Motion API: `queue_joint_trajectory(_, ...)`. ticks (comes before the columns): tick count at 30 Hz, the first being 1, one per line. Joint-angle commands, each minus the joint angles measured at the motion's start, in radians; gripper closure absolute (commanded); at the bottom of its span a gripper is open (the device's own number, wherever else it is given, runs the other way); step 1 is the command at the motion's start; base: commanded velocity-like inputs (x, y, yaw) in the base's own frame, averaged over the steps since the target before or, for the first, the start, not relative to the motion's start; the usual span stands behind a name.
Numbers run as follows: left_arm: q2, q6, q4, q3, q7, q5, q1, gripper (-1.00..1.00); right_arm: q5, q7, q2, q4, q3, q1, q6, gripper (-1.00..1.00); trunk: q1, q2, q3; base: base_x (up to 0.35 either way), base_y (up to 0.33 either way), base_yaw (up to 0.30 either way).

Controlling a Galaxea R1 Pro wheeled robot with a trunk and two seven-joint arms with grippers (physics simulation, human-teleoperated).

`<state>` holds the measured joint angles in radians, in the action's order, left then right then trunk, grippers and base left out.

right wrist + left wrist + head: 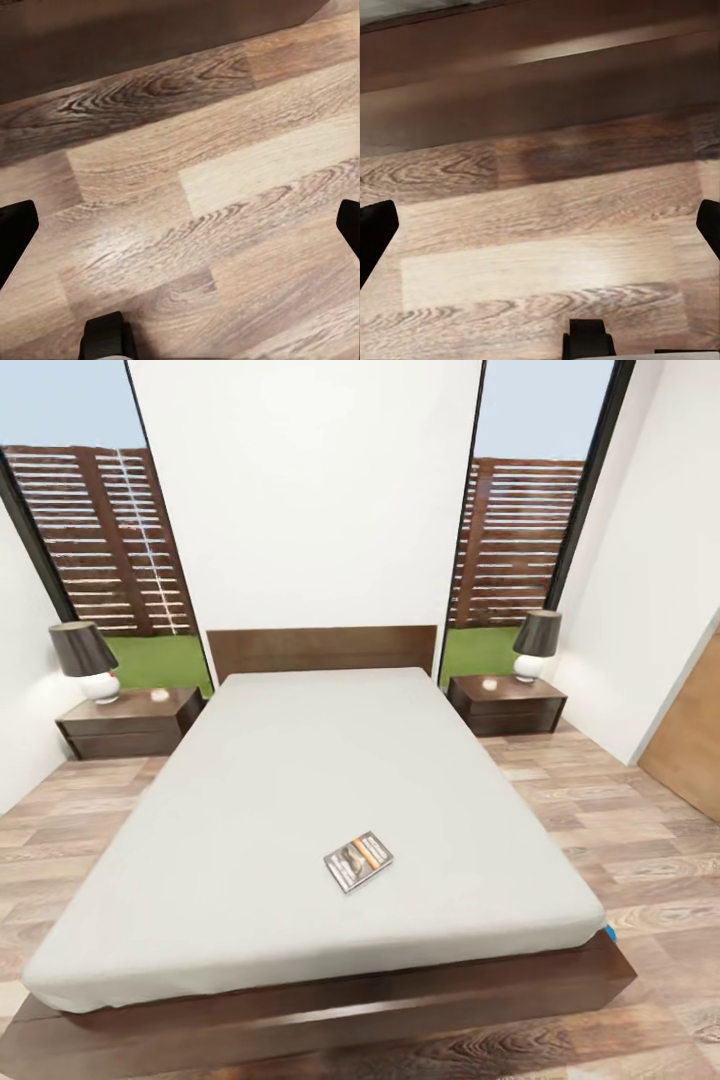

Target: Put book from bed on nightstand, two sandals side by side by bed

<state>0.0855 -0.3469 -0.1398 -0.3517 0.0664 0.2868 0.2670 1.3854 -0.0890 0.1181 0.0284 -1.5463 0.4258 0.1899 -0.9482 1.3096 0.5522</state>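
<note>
The book (358, 861), dark-covered with orange and white lettering, lies flat on the pale grey mattress of the bed (300, 780), near its foot and slightly right of centre. A nightstand (130, 722) stands left of the headboard and another nightstand (507, 703) right of it. A small bright blue sliver, likely a sandal (610, 932), peeks out at the bed's front right corner; the rest is hidden. My left gripper (540, 232) hangs open over the plank floor close to the dark bed frame. My right gripper (180, 229) is open above the floor too.
Each nightstand carries a dark-shaded lamp (85, 658) (535, 643) and a small white object. Tall windows flank the white wall behind the headboard. A brown door or panel (690, 730) is at the right wall. Wood floor runs along both sides of the bed.
</note>
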Motion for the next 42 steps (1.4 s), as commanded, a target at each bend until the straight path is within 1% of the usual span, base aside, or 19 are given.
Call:
queue_joint_trajectory(1, 0.000, -0.003, -0.001, -0.009, 0.005, 0.005, 0.000, -1.00, 0.011, -0.005, 0.000, -0.001, -0.008, 0.001, 0.002, -1.00, 0.000, 0.000, 0.001, 0.105, 0.254, -0.271)
queue_joint_trajectory(6, 0.000, -0.004, -0.001, -0.009, 0.006, 0.005, 0.000, -1.00, 0.011, -0.005, 0.000, -0.001, -0.008, 0.001, 0.002, -1.00, 0.000, 0.000, 0.001, 0.079, 0.194, -0.270)
queue_joint_trajectory(14, -0.001, -0.006, -0.001, -0.009, 0.006, 0.005, -0.002, -1.00, 0.011, -0.005, -0.001, -0.001, -0.008, 0.001, 0.002, -1.00, 0.000, 0.000, 0.001, 0.026, 0.063, -0.202)
queue_joint_trajectory(27, -0.001, -0.006, -0.001, -0.009, 0.006, 0.005, -0.003, -1.00, 0.011, -0.005, -0.001, -0.001, -0.008, 0.001, 0.002, -1.00, 0.000, 0.000, 0.001, 0.118, 0.050, -0.043)
queue_joint_trajectory(42, -0.001, -0.006, 0.000, -0.009, 0.006, 0.005, -0.003, -1.00, 0.011, -0.005, -0.006, -0.001, -0.008, 0.001, 0.002, -1.00, 0.000, 0.000, 0.001, 0.030, 0.009, -0.007)
